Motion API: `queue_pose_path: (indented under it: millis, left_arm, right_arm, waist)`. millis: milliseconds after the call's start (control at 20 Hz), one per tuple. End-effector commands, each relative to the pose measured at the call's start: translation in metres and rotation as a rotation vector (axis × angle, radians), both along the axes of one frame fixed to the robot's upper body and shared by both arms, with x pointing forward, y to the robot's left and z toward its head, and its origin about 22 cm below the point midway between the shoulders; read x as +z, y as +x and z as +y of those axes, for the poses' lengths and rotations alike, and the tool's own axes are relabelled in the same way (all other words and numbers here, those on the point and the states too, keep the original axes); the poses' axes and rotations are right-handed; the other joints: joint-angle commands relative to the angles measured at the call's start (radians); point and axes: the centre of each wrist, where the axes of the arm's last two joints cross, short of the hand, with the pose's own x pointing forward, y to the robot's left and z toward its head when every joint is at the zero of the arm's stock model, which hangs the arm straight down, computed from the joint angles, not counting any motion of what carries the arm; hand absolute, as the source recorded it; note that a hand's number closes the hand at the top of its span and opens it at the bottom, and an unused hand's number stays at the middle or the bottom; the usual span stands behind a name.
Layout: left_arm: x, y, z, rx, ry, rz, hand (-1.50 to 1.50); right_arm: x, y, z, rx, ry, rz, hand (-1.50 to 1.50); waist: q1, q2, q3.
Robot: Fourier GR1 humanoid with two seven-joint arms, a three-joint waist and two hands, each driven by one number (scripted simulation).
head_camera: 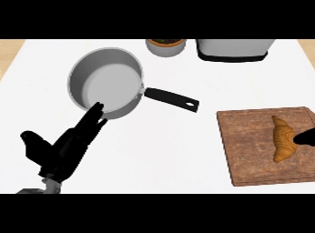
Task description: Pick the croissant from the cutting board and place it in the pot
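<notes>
- So, counter (187, 150) is showing white and taking up most of the head view, with wood-coloured strips running along its far left and far right edges.
- Board (254, 150) is lying at the right, brown wood, its right edge running out of view.
- Pot (106, 84) is sitting upper left on the counter, grey and tilted-looking, with its black handle (172, 98) pointing right and down toward the board, well apart from it.
- Left hand (66, 148) is coming in from the lower left, fingers straight and held together, reaching up to the pot's near rim; fingertips (96, 109) are overlapping that rim, thumb sticking out to the left, holding nothing.
- Appliance (233, 49) is standing at the top edge, white with a dark base, partly cut off.
- Croissant (283, 139) is lying on the board's right half, lengthwise, golden brown.
- Right hand (313, 135) is showing only as a black tip at the right edge, touching or just beside the croissant's right side; can't tell if fingers are apart or curled.
- Cup (165, 46) is standing at the top, left of the appliance, pale with dark content, partly cut off.
</notes>
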Motion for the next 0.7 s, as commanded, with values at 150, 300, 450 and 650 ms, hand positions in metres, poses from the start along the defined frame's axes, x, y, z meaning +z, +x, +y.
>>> queue_pose_path:
  millis: [150, 300, 450, 650]
  left_arm:
    - [-0.013, 0.004, -0.009, -0.04, -0.008, 0.021, 0.0]
    - [-0.001, -0.001, 0.01, -0.006, -0.002, 0.034, 0.0]
    - [0.004, 0.005, 0.007, -0.011, 0.003, 0.022, 0.0]
    - [0.012, 0.02, -0.008, -0.017, 0.001, 0.027, 0.0]
  right_arm:
    - [0.022, 0.023, 0.038, -0.16, 0.064, 0.102, -1.5]
    - [0.025, 0.024, 0.034, -0.166, 0.114, 0.106, -1.5]
    - [0.016, 0.027, 0.059, -0.144, 0.133, 0.089, -1.5]
    - [-0.026, 0.023, 0.063, -0.143, 0.156, 0.118, -1.5]
  waist:
    - [0.008, 0.008, 0.0]
    - [0.006, 0.004, 0.001]
    - [0.006, 0.005, 0.001]
    - [-0.007, 0.006, 0.002]
